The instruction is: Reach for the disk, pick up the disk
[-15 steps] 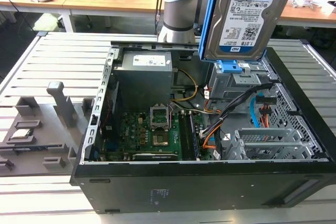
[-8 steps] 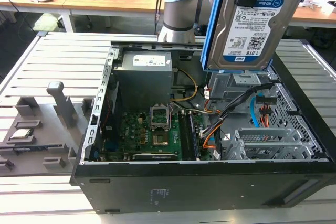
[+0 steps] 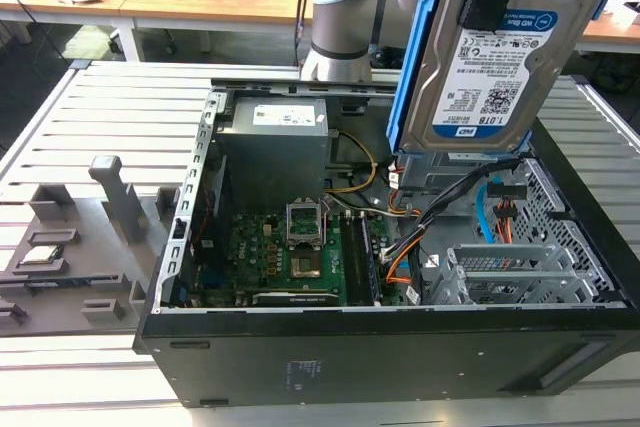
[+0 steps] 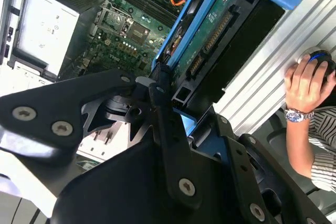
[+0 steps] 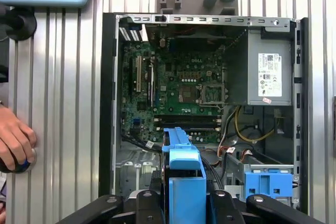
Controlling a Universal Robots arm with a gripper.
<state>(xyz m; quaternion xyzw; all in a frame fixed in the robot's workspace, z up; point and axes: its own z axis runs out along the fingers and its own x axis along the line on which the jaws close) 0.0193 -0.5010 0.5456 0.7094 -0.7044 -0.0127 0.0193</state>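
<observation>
Claw (image 4: 168, 95) gripping blue-framed silver disk (image 3: 495, 67)

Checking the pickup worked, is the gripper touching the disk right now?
Touching. In the second wrist view the gripper closes on the blue-framed disk, and the exterior view shows the disk lifted above the computer case.

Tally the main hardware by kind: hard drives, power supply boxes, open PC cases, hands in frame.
Hard drives: 1, the disk, lifted above the case, held between the fingers of the gripper
Power supply boxes: 1, the grey power supply box
Open PC cases: 1, the PC case
Hands: 1, a person's hand on the table beside the case
Total: 4
</observation>
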